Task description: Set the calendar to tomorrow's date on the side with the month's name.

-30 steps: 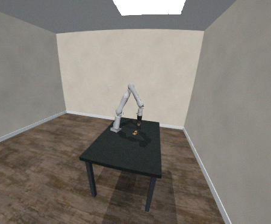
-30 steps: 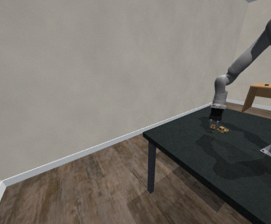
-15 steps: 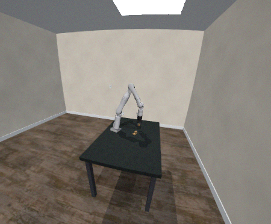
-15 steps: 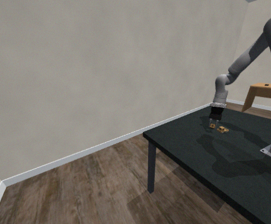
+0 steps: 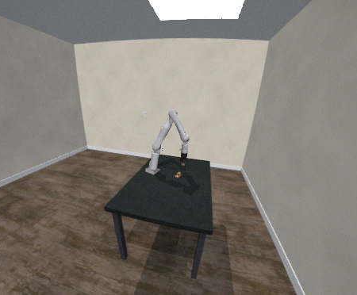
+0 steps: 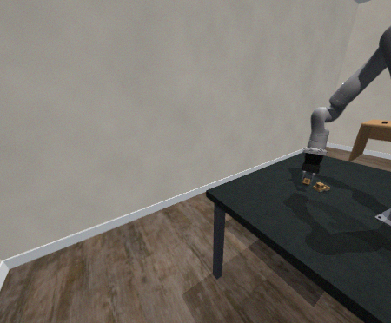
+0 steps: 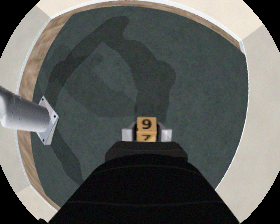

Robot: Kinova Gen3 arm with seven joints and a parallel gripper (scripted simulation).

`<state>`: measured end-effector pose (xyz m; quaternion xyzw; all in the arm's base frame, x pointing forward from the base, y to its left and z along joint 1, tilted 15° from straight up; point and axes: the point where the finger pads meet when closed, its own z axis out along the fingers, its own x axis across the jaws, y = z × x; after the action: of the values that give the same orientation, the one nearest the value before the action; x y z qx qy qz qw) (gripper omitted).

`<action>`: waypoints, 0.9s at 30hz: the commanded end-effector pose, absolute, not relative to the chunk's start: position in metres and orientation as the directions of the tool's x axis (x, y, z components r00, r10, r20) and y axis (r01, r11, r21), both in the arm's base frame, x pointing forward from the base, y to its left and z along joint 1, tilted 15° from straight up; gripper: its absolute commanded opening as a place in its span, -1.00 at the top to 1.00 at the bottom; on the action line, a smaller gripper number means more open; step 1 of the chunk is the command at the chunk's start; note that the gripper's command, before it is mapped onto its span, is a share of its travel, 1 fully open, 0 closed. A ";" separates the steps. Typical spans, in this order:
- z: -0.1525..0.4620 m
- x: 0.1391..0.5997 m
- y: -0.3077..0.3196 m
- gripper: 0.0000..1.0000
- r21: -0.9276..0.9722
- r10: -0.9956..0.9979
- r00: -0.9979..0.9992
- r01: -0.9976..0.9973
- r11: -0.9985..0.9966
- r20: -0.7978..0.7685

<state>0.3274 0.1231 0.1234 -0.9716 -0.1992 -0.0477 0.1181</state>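
From the top view, a white jointed arm stood on a dark rectangular table (image 5: 160, 198), its black two-finger gripper (image 5: 183, 163) hanging just beyond a small wooden tray (image 5: 178, 174). From the exterior view, the gripper (image 6: 307, 180) hung above the table beside the tray (image 6: 321, 187). At the wrist view, its fingers clasped a small wooden digit cube (image 7: 147, 129) whose visible faces read 9 and 7.

Tan cube (image 7: 147, 129) (dark digits 9, 7), dark green table (image 5: 156, 198), black claw (image 7: 147, 137)

Digit cube (image 7: 147, 129) between fingers
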 end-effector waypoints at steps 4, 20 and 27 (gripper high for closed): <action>0.123 0.327 0.122 -0.14 -0.227 0.375 0.917 0.397 -0.889 0.134; 0.120 0.325 0.120 -0.14 -0.367 0.379 0.917 0.396 -0.842 0.120; 0.122 0.328 0.120 -0.14 -0.430 0.376 0.917 0.396 -0.811 0.134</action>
<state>0.3259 0.1264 0.1248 -0.9502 -0.2129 -0.0235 0.2264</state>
